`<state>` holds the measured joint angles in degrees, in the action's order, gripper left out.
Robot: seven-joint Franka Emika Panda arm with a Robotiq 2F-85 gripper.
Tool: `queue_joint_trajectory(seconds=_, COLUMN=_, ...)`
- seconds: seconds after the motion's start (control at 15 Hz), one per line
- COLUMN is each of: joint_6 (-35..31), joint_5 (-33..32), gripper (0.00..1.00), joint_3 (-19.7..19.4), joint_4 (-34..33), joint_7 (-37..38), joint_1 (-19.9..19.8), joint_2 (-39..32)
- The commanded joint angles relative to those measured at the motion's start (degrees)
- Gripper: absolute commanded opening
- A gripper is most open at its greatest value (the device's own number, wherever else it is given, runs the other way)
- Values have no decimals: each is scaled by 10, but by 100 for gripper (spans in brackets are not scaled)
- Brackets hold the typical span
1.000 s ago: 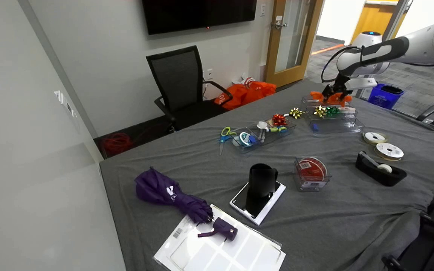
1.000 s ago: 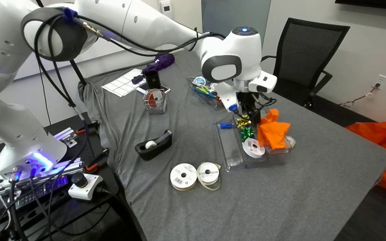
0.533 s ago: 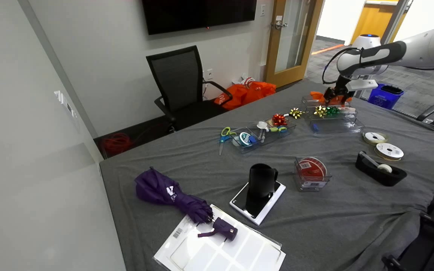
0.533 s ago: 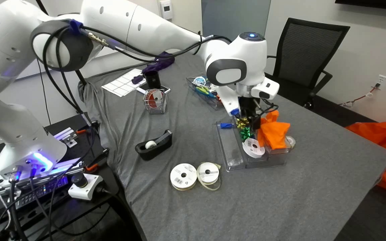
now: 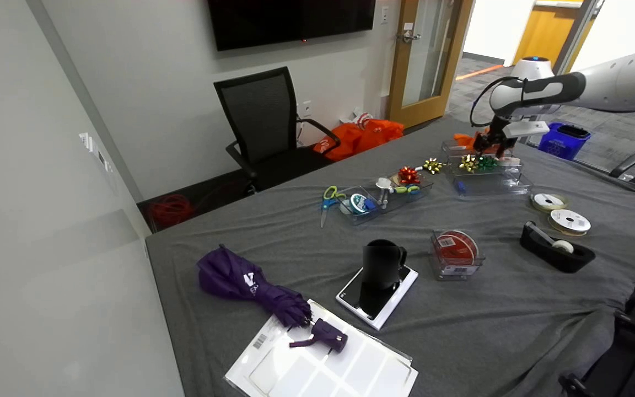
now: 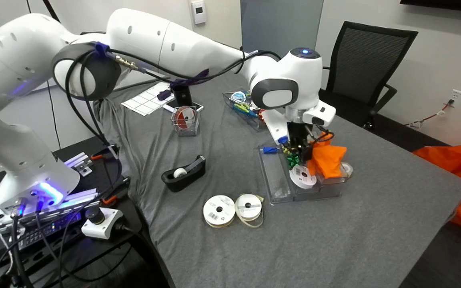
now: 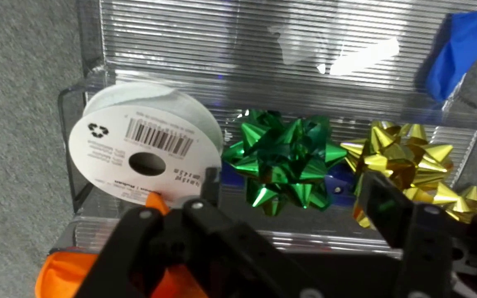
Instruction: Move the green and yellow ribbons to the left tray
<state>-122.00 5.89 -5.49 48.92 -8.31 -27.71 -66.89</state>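
In tray (image 7: 263,93), glossy green bow (image 7: 288,161), gold bow (image 7: 427,163)

Near the hand (image 7: 293,188) lie one green bow (image 7: 286,159), at least one gold bow (image 7: 400,159) and one white spool (image 7: 149,142). Farther from it are one further gold bow (image 5: 432,165), one red bow (image 5: 408,176), two white spools (image 6: 226,210), one mug (image 5: 382,259) and one umbrella (image 5: 262,289).

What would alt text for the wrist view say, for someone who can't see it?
Parted black fingers appear on either side of a shiny green bow in a clear tiered tray. A white spool is at picture left, a yellow bow at right, and a blue object at upper right.
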Motion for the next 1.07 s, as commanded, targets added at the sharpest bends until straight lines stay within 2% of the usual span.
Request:
queue_joint_trajectory(seconds=0.0, joint_6=24, joint_5=-6, gripper=92, joint_3=-6, joint_4=-68, joint_7=12, joint_1=-5, joint_2=-46)
queue_joint_trajectory(seconds=0.07, joint_6=27, joint_5=-6, gripper=67, joint_3=-6, joint_4=-78, joint_7=15, joint_1=-5, joint_2=-55)
queue_joint_trajectory(seconds=0.2, joint_6=26, joint_5=-5, gripper=65, joint_3=-9, joint_4=-83, joint_7=16, joint_1=-4, joint_2=-61)
queue_joint_trajectory(seconds=0.8, joint_6=31, joint_5=-4, gripper=2, joint_3=-14, joint_4=-83, joint_7=13, joint_1=-4, joint_2=-46)
queue_joint_trajectory(seconds=1.0, joint_6=33, joint_5=-10, gripper=0, joint_3=-23, joint_4=-76, joint_7=17, joint_1=1, joint_2=-32)
